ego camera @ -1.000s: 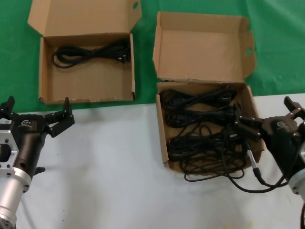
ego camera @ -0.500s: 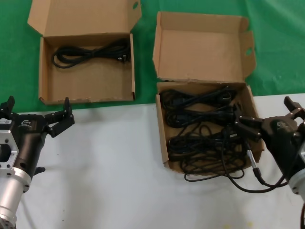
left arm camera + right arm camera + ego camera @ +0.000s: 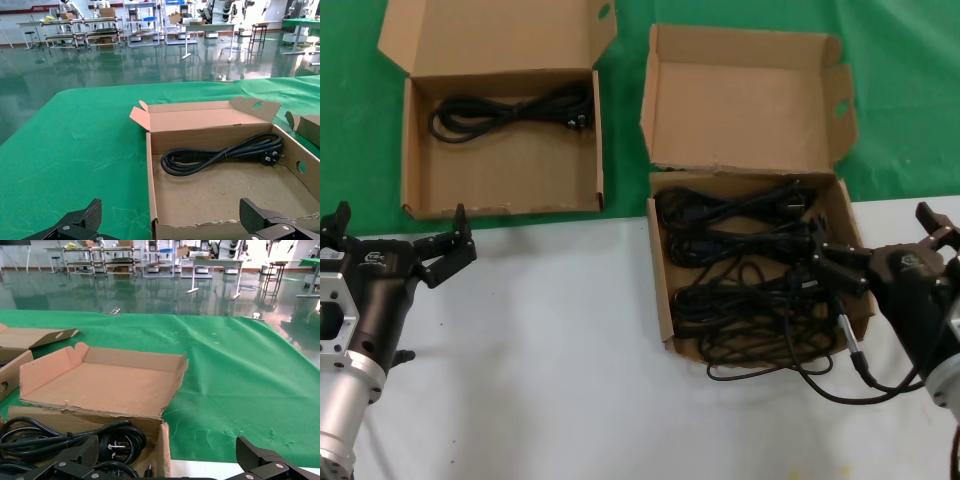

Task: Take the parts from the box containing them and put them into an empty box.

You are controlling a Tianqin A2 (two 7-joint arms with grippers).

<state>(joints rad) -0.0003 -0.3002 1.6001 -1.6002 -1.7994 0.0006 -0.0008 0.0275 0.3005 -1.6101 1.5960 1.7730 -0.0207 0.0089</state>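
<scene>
The squarish cardboard box (image 3: 663, 290) with a side-flapped upright lid holds several black cable bundles (image 3: 740, 265); one cable loops over its front edge onto the white table. My right gripper (image 3: 873, 235) is open and straddles this box's right wall, one finger over the cables; the right wrist view (image 3: 167, 450) shows that wall and a plug (image 3: 117, 445) between the fingers. The wide cardboard box (image 3: 500, 170) on the green cloth holds one coiled cable (image 3: 510, 108), also seen in the left wrist view (image 3: 220, 155). My left gripper (image 3: 400, 225) is open and empty, just in front of that box (image 3: 155, 200).
A white table (image 3: 540, 350) covers the near half, and a green cloth (image 3: 910, 90) the far half. Both box lids stand open at the back. A thin robot cable (image 3: 855, 360) trails on the table by the right arm.
</scene>
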